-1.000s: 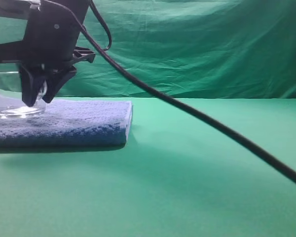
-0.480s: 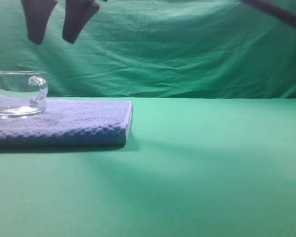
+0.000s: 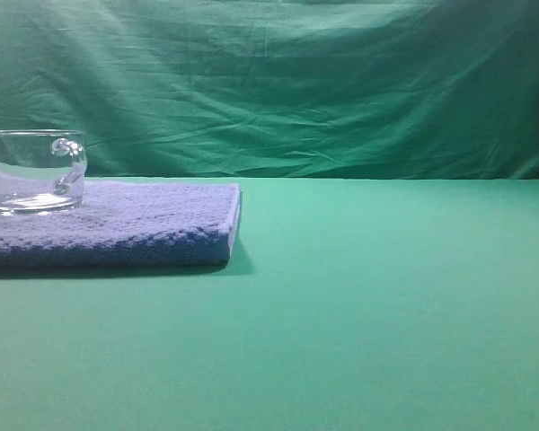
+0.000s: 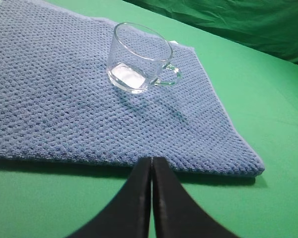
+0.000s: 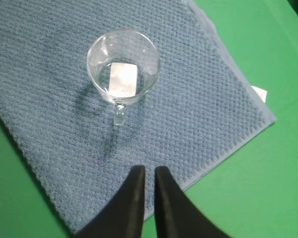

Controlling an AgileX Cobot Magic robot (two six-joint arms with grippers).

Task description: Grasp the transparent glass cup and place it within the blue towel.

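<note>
Transparent glass cup (image 5: 122,67) upright on blue towel (image 5: 188,114), handle at 3 o'clock. Right claw (image 5: 148,172) nearly together, empty; left claw (image 4: 152,161) together.

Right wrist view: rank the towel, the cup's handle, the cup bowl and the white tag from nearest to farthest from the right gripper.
1. Towel: its near edge lies right under the right gripper.
2. Cup handle: above the tips, slightly left, pointing back at the gripper.
3. Cup bowl: beyond the handle, upright on the towel.
4. White tag: far right, at the towel's edge.
</note>
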